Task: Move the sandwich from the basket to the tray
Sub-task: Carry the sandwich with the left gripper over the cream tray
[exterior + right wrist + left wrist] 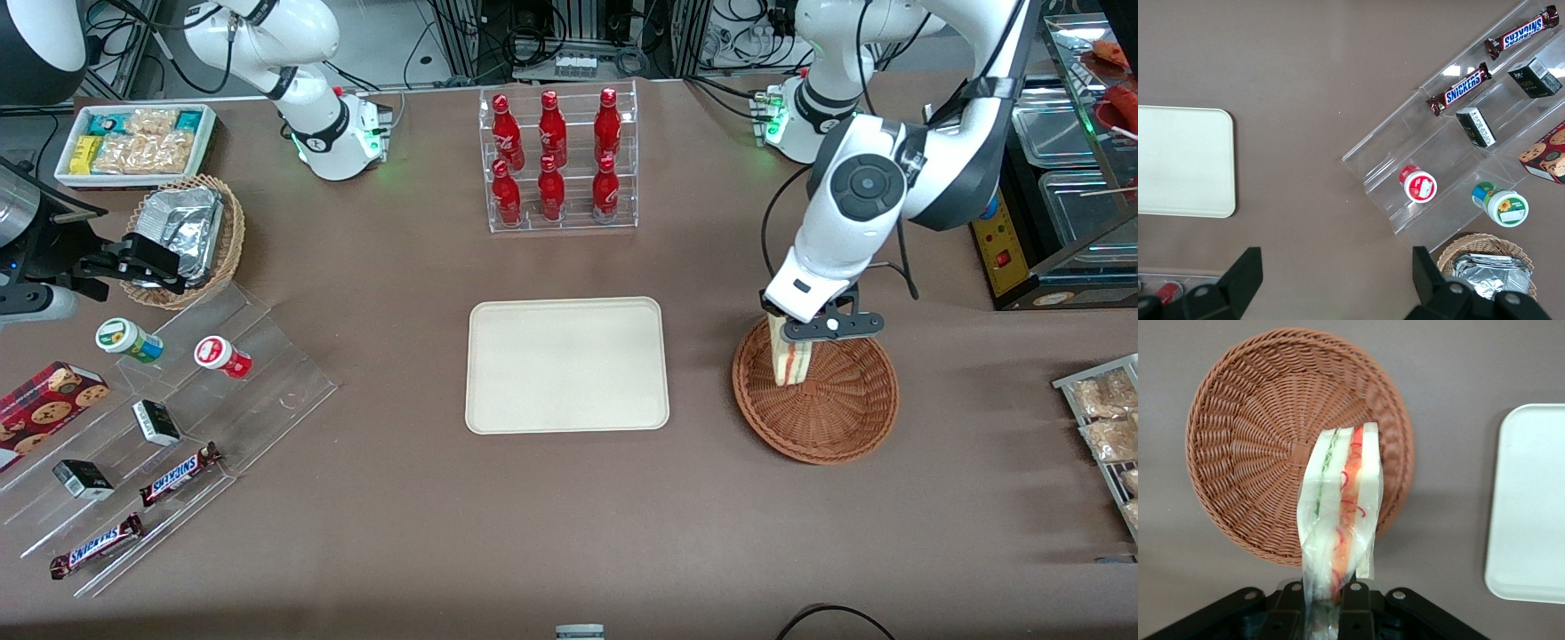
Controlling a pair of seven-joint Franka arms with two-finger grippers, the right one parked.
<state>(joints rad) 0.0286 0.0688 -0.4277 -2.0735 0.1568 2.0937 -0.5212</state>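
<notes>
The gripper [786, 331] hangs above the basket [827, 422], its fingers [1353, 593] pinching the plastic-wrapped sandwich [790, 362] by one end. The wedge hangs from the fingers, clear of the weave as the wrist view shows it, with its green and red filling layers facing that camera. The basket holds nothing else. The tray [566, 365] lies bare near the table's middle, beside the basket toward the parked arm's end and apart from it.

Step in hand, as judged: the lift is made and the carry to the tray is due. The next move calls for a sideways travel with the wedge kept above the basket rim and the tray's low rim, then a descent over the tray's middle before the fingers part. The slack wrapper may let the sandwich swing or slip.
</notes>
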